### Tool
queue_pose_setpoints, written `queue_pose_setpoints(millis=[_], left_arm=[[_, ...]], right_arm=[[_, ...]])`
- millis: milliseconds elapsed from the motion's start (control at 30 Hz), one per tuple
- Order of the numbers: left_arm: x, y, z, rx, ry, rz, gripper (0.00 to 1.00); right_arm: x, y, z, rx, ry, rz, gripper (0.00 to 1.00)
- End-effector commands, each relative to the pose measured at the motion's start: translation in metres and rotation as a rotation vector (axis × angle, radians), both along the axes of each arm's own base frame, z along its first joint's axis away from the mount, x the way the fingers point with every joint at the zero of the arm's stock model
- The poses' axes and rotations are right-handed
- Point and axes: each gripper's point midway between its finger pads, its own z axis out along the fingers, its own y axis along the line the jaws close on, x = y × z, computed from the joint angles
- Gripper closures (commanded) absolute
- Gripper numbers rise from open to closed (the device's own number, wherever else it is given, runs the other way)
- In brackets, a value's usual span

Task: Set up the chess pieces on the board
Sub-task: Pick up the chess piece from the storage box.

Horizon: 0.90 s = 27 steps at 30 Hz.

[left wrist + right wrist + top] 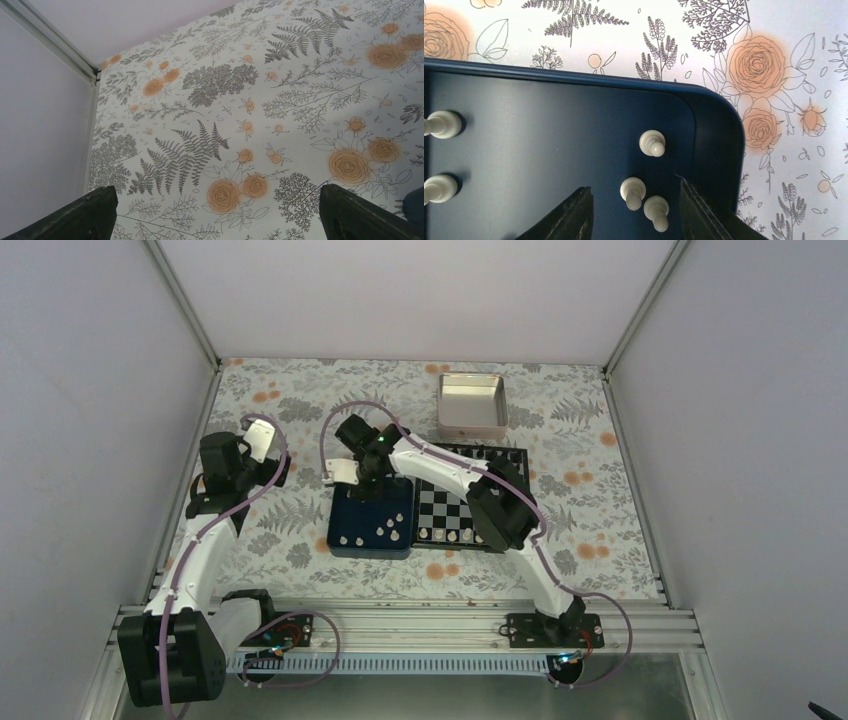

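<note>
Flowery cloth [300, 390] covers the table, and on the left the left gripper [217, 212] hangs over bare cloth, fingers spread wide, holding nothing. Next comes the blue tray [624, 82], where the right gripper [634, 200] has its fingers part way apart, pinching nothing, with two tiny white chess pieces [656, 212] close together between them; a squeeze could catch both or flick one away, and one finger could bump the tray wall beside it. Just right of the tray sits the board [440, 505], where they must go.
</note>
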Motion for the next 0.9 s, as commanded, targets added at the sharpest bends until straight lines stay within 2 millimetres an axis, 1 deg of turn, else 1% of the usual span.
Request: queue_pose_setpoints(millis=[0, 333, 433, 567, 700, 767, 867], left_arm=[[-0.001, -0.001, 0.001, -0.021, -0.016, -0.007, 0.0], [-0.002, -0.002, 0.0, -0.025, -0.014, -0.014, 0.0], [-0.002, -0.002, 0.001, -0.026, -0.015, -0.014, 0.0], [-0.002, -0.002, 0.0, -0.027, -0.013, -0.015, 0.0], [-0.002, -0.002, 0.0, -0.029, -0.013, -0.015, 0.0], [-0.002, -0.002, 0.0, -0.03, -0.012, -0.015, 0.0], [-0.003, -0.002, 0.001, -0.031, -0.013, -0.017, 0.0]], right_arm=[[0.001, 0.011, -0.008, 0.007, -0.01, 0.019, 0.54], [-0.001, 0.0, -0.027, -0.048, -0.002, 0.009, 0.54], [-0.001, 0.0, -0.028, -0.048, -0.004, 0.007, 0.55], [0.0, -0.004, -0.03, -0.064, -0.009, -0.002, 0.61], [-0.001, -0.01, -0.035, -0.08, -0.015, -0.008, 0.62], [-0.001, -0.01, -0.036, -0.084, -0.011, -0.008, 0.64], [-0.004, -0.009, -0.033, -0.073, -0.001, -0.005, 0.69]])
